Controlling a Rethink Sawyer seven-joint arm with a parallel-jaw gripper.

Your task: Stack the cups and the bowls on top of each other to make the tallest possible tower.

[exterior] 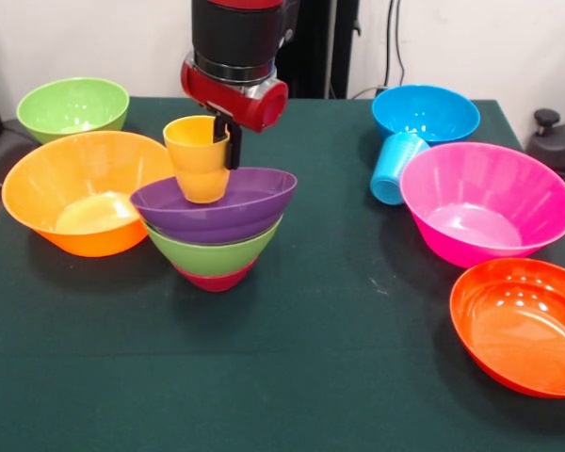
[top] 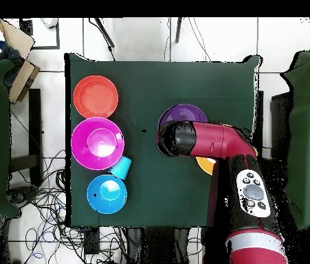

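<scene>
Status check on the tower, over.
Gripper shut on yellow-orange cup, cup held over purple bowl. Green bowl and crimson bowl underneath. Nothing blocking.

Colours on the table: all plain glossy plastic, no patterns.
Table top [exterior: 292, 377] dark green. Stack, bottom up: crimson bowl [exterior: 215, 279], green bowl [exterior: 212, 254], purple bowl [exterior: 221, 209], w/ yellow-orange cup [exterior: 198, 158] held above. Big orange bowl [exterior: 85, 193], yellower inside at the bottom. Light green bowl [exterior: 72, 106]. Blue bowl [exterior: 426, 112] and light blue cup [exterior: 395, 167], similar shades. Big pink bowl [exterior: 485, 202], magenta-ish. Red-orange bowl [exterior: 523, 325]. Arm [top: 219, 141] red w/ black sections; gripper [exterior: 228, 141] black under a red collar. Wall [exterior: 471, 47] behind off-white; cables on it black.
</scene>
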